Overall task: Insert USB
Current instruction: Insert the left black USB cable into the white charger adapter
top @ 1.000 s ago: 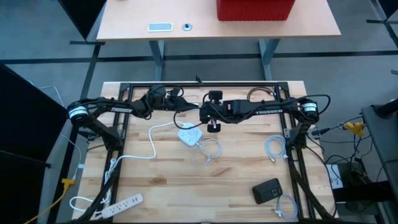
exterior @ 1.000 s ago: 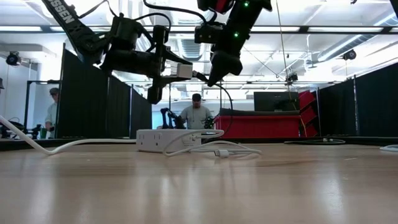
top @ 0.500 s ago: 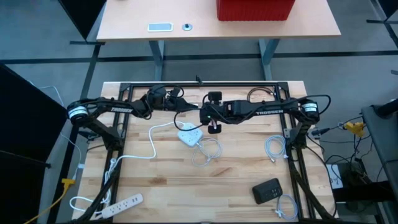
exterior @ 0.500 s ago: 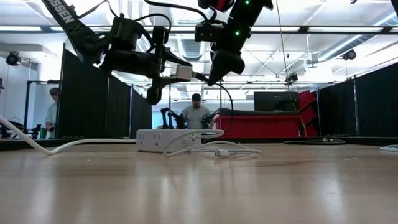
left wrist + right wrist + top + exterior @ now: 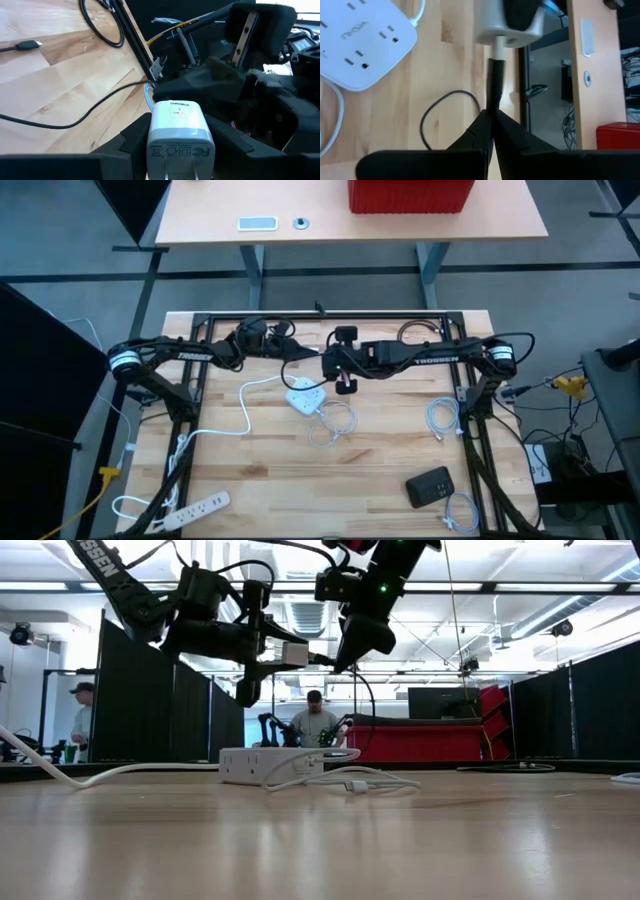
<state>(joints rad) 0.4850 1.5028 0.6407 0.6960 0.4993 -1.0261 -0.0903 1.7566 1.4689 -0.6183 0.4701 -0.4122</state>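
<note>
A white USB wall charger (image 5: pixel 180 131) hangs above the table's far middle in my left gripper (image 5: pixel 283 652), its prongs (image 5: pixel 170 175) toward the wrist. My right gripper (image 5: pixel 493 120) is shut on a black USB cable's plug end (image 5: pixel 495 80). The plug's light tip (image 5: pixel 496 47) meets the charger's port face (image 5: pixel 507 27); how deep it sits cannot be told. The black cable (image 5: pixel 366 710) hangs slack behind the plug. Both grippers meet over the white power strip (image 5: pixel 305 397). My left gripper pinches the charger's two side faces (image 5: pixel 152 137) between its two fingers (image 5: pixel 131 142), coming nearly level from the table's left. The charger is lifted clear, its port face pointing at the right gripper. My right gripper pinches the black plug body just behind the connector (image 5: pixel 493 107) between its fingertips (image 5: pixel 479 131). The fingers slant down from the table's right and lie along the plug. The plug is clear of the table, in line with the charger's port.
The power strip lies under the grippers with looped white cables (image 5: pixel 335 423) beside it. More white cables (image 5: pixel 440 420) and a black device (image 5: pixel 430 485) lie at the right, another power strip (image 5: pixel 200 505) at the near left. People stand in the room beyond.
</note>
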